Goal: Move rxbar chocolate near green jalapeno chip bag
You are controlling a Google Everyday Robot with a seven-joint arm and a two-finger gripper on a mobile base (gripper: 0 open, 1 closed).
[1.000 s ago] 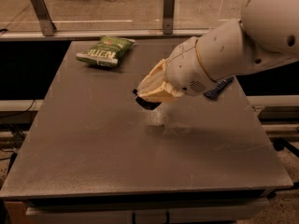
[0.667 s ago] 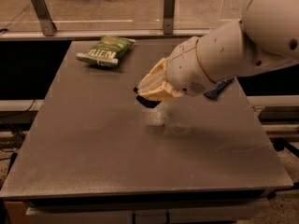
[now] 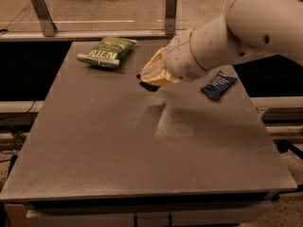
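Observation:
The green jalapeno chip bag (image 3: 107, 51) lies at the far left of the grey table (image 3: 94, 155). My gripper (image 3: 150, 82), covered in beige, hangs above the table's middle, to the right of the bag and a short gap from it. A dark end of the rxbar chocolate (image 3: 148, 86) sticks out below the gripper, which is shut on it. The rest of the bar is hidden by the gripper. It is held above the table and casts a shadow underneath.
A dark blue crinkled packet (image 3: 218, 85) lies at the right side of the table, beside my white arm (image 3: 246, 32). A glass barrier with metal posts (image 3: 171, 11) runs along the far edge.
My gripper has moved a little toward the far side with the bar, closer to the chip bag. The blue packet shows more fully now.

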